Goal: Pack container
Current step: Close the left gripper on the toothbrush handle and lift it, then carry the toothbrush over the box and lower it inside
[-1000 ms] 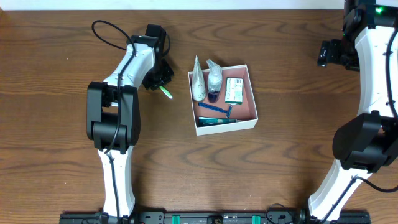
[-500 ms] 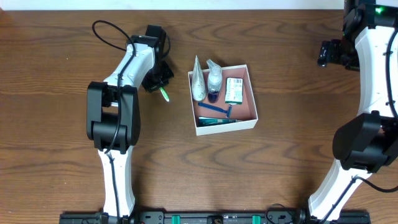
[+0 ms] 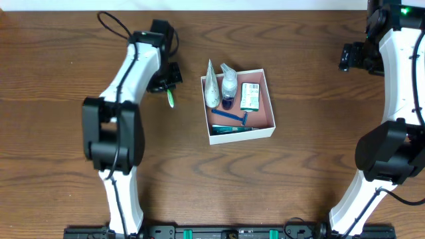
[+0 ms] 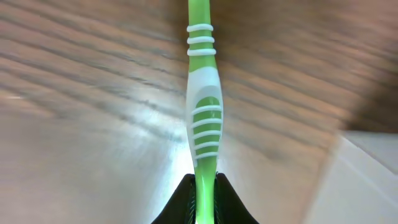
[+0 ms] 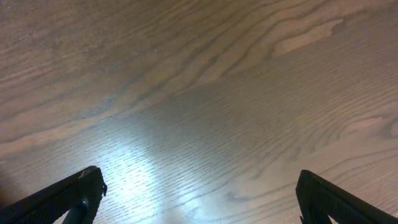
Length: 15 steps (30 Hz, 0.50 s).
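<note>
The container [image 3: 269, 126], a shallow white-walled box with a pink-brown inside, sits mid-table. It holds a white tube [image 3: 210, 86], a clear bottle [image 3: 229, 83], a green-and-white packet [image 3: 250, 96], a blue razor [image 3: 231, 117] and a teal item [image 3: 229, 129]. My left gripper [image 3: 167, 81] is shut on a green-and-white toothbrush [image 3: 170, 99], held left of the container. In the left wrist view the toothbrush [image 4: 205, 106] runs up from the jaws [image 4: 204, 186], with the container wall [image 4: 367, 180] at lower right. My right gripper [image 5: 196, 193] is open and empty at the far right.
The brown wooden table [image 3: 299, 179] spreads around the container. The left arm's black cable [image 3: 109, 30] loops at the back left. The right arm's base [image 3: 385, 153] stands at the front edge, right of the middle.
My left arm has swung and lifted; the toothbrush now points down-left of where it was, shifted slightly left. The right arm has not moved.
</note>
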Each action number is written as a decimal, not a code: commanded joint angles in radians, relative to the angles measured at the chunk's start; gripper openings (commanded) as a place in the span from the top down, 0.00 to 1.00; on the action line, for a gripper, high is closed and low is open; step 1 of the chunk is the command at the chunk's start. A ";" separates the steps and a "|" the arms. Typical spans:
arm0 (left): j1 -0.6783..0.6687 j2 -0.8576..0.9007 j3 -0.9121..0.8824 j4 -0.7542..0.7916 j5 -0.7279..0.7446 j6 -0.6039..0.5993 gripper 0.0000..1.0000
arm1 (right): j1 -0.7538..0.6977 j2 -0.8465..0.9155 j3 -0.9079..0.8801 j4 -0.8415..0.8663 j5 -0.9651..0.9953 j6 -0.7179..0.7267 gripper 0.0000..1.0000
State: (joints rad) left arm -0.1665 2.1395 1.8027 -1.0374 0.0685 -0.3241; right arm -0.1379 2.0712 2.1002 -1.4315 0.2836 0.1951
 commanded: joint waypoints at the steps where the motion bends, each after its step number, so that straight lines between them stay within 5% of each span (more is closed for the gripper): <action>1: 0.002 -0.119 0.039 -0.024 -0.008 0.130 0.91 | 0.007 -0.005 0.019 -0.001 0.003 0.018 0.01; 15: -0.158 -0.439 0.039 -0.069 -0.007 0.319 0.91 | 0.007 -0.005 0.019 -0.001 0.003 0.018 0.01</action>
State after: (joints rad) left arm -0.2707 1.7493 1.8221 -1.0981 0.0673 -0.0875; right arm -0.1379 2.0712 2.1002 -1.4315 0.2836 0.1951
